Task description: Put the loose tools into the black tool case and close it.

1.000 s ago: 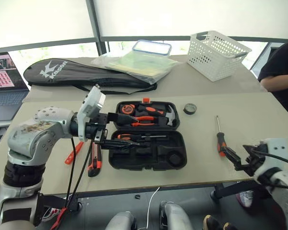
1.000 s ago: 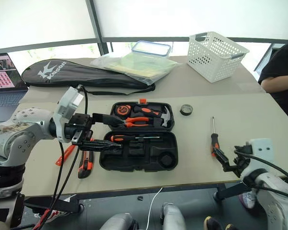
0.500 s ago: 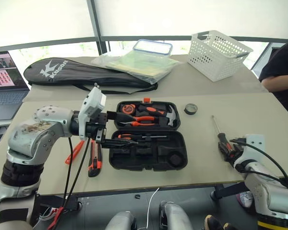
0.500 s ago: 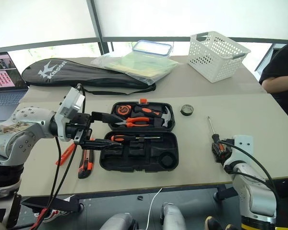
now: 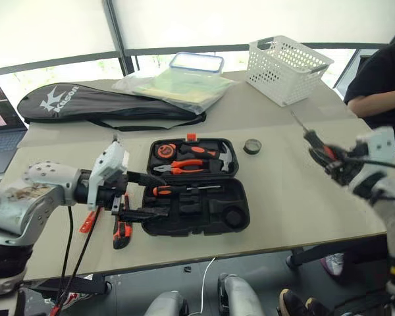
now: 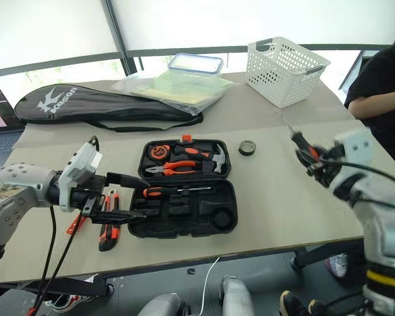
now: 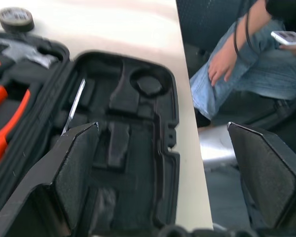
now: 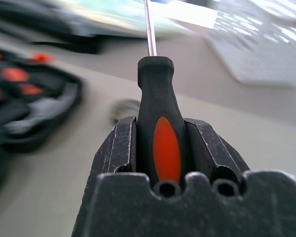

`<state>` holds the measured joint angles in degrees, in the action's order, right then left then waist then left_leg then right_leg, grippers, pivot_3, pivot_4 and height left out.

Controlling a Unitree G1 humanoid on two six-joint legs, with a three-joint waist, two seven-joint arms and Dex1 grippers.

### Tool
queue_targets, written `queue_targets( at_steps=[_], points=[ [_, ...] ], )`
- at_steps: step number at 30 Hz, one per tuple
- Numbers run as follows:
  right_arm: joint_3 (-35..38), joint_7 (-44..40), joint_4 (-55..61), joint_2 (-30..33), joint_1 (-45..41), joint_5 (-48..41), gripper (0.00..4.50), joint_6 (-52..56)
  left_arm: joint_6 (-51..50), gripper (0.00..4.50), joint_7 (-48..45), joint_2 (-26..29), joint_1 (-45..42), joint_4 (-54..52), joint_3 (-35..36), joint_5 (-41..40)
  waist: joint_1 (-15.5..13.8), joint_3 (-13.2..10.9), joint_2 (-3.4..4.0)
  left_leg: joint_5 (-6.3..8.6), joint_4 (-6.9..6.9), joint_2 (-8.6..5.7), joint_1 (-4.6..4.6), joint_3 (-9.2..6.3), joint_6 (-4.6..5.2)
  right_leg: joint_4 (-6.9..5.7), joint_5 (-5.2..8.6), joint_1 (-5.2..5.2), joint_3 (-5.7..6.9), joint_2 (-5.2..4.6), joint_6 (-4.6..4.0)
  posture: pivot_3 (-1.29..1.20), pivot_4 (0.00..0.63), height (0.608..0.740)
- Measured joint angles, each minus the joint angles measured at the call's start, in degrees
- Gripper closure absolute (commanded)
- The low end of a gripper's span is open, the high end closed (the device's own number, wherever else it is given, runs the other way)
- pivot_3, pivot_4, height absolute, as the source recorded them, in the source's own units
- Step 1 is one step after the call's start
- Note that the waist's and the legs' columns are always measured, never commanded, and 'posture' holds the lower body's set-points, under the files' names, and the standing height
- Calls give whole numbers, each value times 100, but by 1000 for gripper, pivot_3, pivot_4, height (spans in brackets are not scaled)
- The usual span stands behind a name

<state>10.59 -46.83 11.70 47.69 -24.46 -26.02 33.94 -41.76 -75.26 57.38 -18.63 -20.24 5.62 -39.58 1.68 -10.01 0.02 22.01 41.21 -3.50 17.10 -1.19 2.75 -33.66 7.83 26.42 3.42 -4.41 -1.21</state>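
Note:
The black tool case (image 5: pixel 196 230) lies open mid-table, with one orange-and-black screwdriver (image 5: pixel 184 189) in a slot of its near half. My right gripper (image 5: pixel 330 158) is raised above the table's right side, shut on a second orange-and-black screwdriver (image 8: pixel 160 133) whose shaft points up and away. My left gripper (image 5: pixel 163 195) hovers open over the case's left end, nothing between its fingers (image 7: pixel 74 168). The utility knife (image 5: pixel 122 230) and the slim orange tester screwdriver (image 5: pixel 89 220) lie on the table left of the case. The black tape roll (image 5: pixel 251 146) sits to the right of the lid.
Pliers, a hammer and a tape measure fill the lid half (image 5: pixel 191 157). At the back are a racket bag (image 5: pixel 85 105), a plastic bag with a container (image 5: pixel 184 82) and a white basket (image 5: pixel 286 66). A person (image 5: pixel 382 85) sits at the right edge.
My right gripper shut on the screwdriver on the table and lifted it up off the surface. My left gripper sank a little towards the case's left end. The camera view has shifted.

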Motion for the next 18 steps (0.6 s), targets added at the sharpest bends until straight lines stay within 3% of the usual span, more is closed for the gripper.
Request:
queue_targets(
  at_steps=[4, 10, 18],
  points=[
    [-1366, -1321, -423, -17, -739, 318, 3421, -565, 67, 0, -68, 136, 184, -33, 171, -8, -85, -2, -3, 2, -5, 8, 20, -12, -3, -10, 8, 12, 27, -1, -14, 0, 150, 740],
    [-2724, -2162, -1609, -601, -1501, 1392, 3421, -2016, 30, 0, 183, 139, 293, -269, 369, -129, -115, -5, -16, 6, 28, -9, 43, -19, 6, -28, 3, 26, 36, -5, -6, 0, 150, 740],
    [-2987, -2380, -2112, -1023, -1601, 1801, 3421, -2610, 16, 0, 379, 140, 348, -374, 466, -164, -64, -5, -16, 15, 48, 2, 47, -18, -16, -35, 5, 40, 53, -5, -14, 0, 150, 740]
  ],
)
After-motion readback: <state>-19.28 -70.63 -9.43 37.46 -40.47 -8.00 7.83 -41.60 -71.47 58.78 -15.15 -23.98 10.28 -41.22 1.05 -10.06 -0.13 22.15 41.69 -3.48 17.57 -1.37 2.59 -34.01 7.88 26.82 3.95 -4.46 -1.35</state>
